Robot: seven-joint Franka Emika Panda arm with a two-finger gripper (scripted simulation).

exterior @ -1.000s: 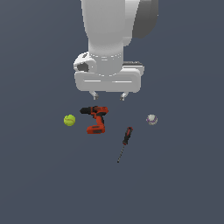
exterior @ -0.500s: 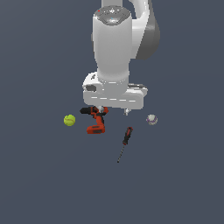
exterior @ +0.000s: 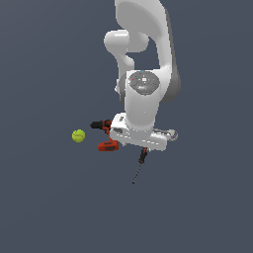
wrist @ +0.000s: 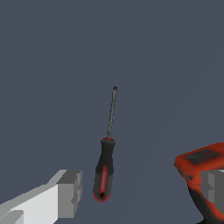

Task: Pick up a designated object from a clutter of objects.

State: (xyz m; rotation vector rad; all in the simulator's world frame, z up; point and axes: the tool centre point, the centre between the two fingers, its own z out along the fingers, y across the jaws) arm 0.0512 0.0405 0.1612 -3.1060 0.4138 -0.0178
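The slim screwdriver (exterior: 141,161) lies on the dark floor, red-and-black handle toward the arm, thin shaft pointing away. In the wrist view the screwdriver (wrist: 104,173) lies between my two fingers, nearer one finger (wrist: 70,194) than the other finger (wrist: 214,186). My gripper (wrist: 142,190) is open and empty, low over the handle; in the exterior view the gripper (exterior: 142,147) covers the handle's top. The red-orange power drill (exterior: 104,134) lies just to the exterior view's left and also shows in the wrist view (wrist: 199,164). The yellow-green tennis ball (exterior: 78,135) lies further left.
The small whitish ball is partly hidden behind my hand at the exterior view's right. The drill's base sits close to one finger in the wrist view. The dark floor around the screwdriver's shaft tip (wrist: 114,89) holds nothing else.
The arm has come down from above the clutter and shifted toward the screwdriver. The hand now hides part of the drill, part of the whitish ball and the handle's top. The objects have not moved.
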